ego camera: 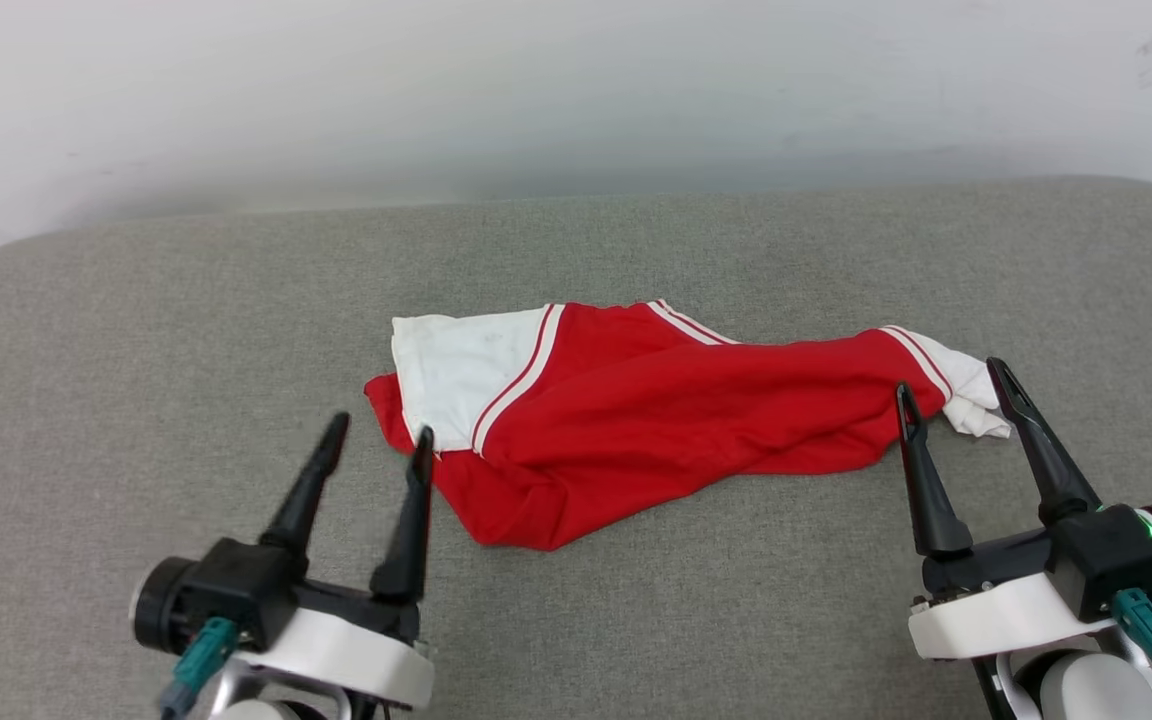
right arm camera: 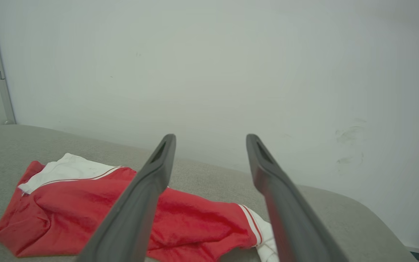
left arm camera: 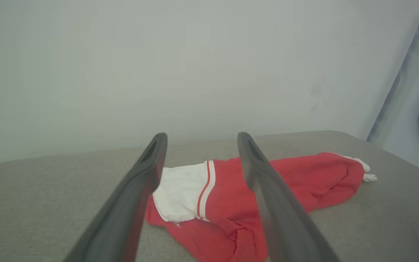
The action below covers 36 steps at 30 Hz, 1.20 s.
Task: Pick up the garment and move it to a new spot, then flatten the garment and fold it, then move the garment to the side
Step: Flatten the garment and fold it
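Red cloth with white short sleeves, the garment (ego camera: 636, 420) lies crumpled around the middle of a grey fabric-covered pad (ego camera: 136, 350). It is well clear of the pad's far edge and of its two rounded far corners. It stretches crosswise, from the pad's left side toward its right. The left sleeve lies fairly flat, with red-and-white striped trim where it meets the red body. The right sleeve is bunched into a small white wad at the other end. The body between them is wrinkled and doubled over itself, and one red corner points toward the near edge.

The left gripper (ego camera: 381, 425) hangs at the garment's left end with its jaws spread wide and nothing between them. In the head view its inner fingertip overlaps the hem of the white sleeve, though it seems to hover above the cloth rather than rest on it. In the left wrist view, the left gripper's (left arm camera: 202, 134) dark fingers frame the white sleeve and the garment's (left arm camera: 227, 196) striped trim.

The right gripper (ego camera: 949, 375) stands at the right end, its jaws also wide apart and empty, with the bunched sleeve between its two fingers in the head view. The right wrist view looks along the garment (right arm camera: 67, 207) from that end.

A pale wall (ego camera: 576, 90) rises behind the far edge.
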Tool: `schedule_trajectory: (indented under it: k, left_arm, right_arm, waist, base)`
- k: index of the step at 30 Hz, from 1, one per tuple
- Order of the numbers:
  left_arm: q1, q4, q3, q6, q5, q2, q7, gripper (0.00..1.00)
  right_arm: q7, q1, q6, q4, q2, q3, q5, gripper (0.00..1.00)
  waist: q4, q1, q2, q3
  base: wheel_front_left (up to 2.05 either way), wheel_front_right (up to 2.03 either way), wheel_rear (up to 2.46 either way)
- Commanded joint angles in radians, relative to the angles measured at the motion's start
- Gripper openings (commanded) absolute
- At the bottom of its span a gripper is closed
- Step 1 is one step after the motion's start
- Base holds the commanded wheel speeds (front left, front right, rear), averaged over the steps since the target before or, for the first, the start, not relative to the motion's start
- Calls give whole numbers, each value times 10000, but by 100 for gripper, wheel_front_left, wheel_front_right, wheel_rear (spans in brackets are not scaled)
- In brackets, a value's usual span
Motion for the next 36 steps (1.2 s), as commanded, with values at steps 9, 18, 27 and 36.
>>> schedule_trajectory:
  k: [9, 18, 27, 36]
  left_arm:
    - [-702, 165, -1050, -458, -329, 245, 3207, 100]
    - [-1867, 269, -1663, -693, -537, 582, 6272, 100]
    - [-2846, 1503, -1944, -1089, -646, 771, 7466, 100]
    - [-2630, 2387, -3008, -1809, -929, 408, 8073, 0]
  right_arm:
    - [-16, -88, -7, -143, 22, 57, -111, 100]
    - [-16, -403, -7, -246, 21, 122, -187, 100]
    - [-16, -700, -7, -313, 23, 114, -104, 100]
    - [-16, -782, -7, -164, 23, 86, -30, 100]
  waist:
    - [-151, 1, -1, 646]
    - [-426, 1, -1, 1575]
    - [-805, 1, -1, 2400]
    - [-817, 1, -1, 2312]
  base:
    - [0, 0, 0]
    - [0, 0, 0]
    - [0, 0, 0]
    - [0, 0, 0]
